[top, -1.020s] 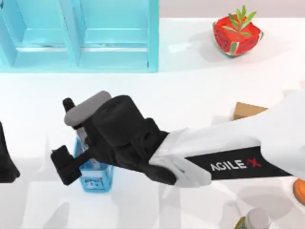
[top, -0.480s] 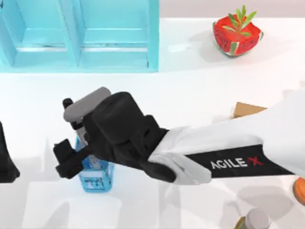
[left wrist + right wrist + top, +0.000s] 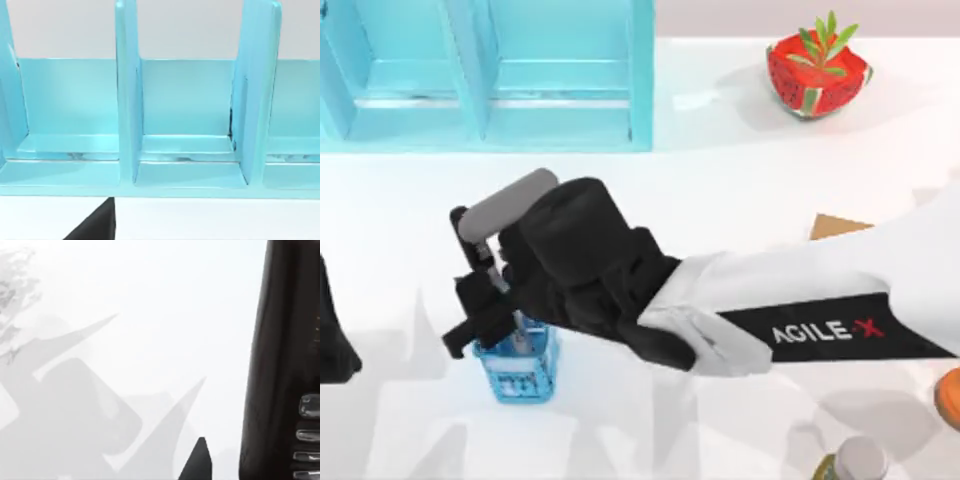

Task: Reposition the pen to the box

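Note:
The pen (image 3: 507, 300) stands tilted in a small blue mesh basket (image 3: 517, 372) at the table's front left; its black cap (image 3: 463, 218) points toward the back and its silvery barrel runs down into the basket. My right arm reaches across from the right, and my right gripper (image 3: 485, 290) hangs right at the pen, over the basket. A tan corner of the box (image 3: 840, 227) shows at the right; the arm hides the remainder. In the right wrist view a black upright bar (image 3: 280, 360) stands close over the white table. My left arm (image 3: 332, 335) is parked at the left edge.
A big light-blue shelf unit (image 3: 490, 80) (image 3: 125, 125) fills the back left. A red watermelon-patterned pot with a plant (image 3: 817, 70) sits at the back right. An orange object (image 3: 950, 398) and a grey-capped bottle (image 3: 858, 460) are at the front right.
My right gripper has shifted slightly back and to the right over the basket, and its black front part has drawn in closer to the pen. Pen, basket and left arm stayed put.

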Controlling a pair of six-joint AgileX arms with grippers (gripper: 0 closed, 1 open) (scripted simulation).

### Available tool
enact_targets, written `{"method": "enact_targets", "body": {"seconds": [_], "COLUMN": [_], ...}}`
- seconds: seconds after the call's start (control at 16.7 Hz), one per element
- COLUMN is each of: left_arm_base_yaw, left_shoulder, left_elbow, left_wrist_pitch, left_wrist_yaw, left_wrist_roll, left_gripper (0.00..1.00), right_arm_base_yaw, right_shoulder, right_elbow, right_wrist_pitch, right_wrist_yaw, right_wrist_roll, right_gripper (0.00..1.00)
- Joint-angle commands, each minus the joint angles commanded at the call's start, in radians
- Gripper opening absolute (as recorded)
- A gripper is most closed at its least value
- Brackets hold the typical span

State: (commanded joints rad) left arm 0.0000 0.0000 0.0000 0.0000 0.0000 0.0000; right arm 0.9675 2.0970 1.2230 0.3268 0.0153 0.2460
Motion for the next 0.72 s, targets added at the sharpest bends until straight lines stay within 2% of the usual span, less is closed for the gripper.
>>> {"method": "enact_targets", "body": {"seconds": [0.24, 0.72], "left_arm_base_yaw": [0.000, 0.000], "left_shoulder": [0.000, 0.000], "left_elbow": [0.000, 0.000], "left_wrist_pitch": [0.000, 0.000], "left_wrist_yaw": [0.000, 0.000], "left_wrist_roll": [0.000, 0.000], "left_gripper": [1.00, 1.00], "right_arm_base_yaw": [-0.075, -0.229], "right_shoulder": [-0.141, -0.589], "right_elbow": [-0.038, -0.105], "right_wrist_pitch": [-0.132, -0.453], "right_wrist_yaw": [-0.066, -0.195], "right_wrist_roll": [-0.037, -0.116], "right_gripper": [0.00, 0.00]}}
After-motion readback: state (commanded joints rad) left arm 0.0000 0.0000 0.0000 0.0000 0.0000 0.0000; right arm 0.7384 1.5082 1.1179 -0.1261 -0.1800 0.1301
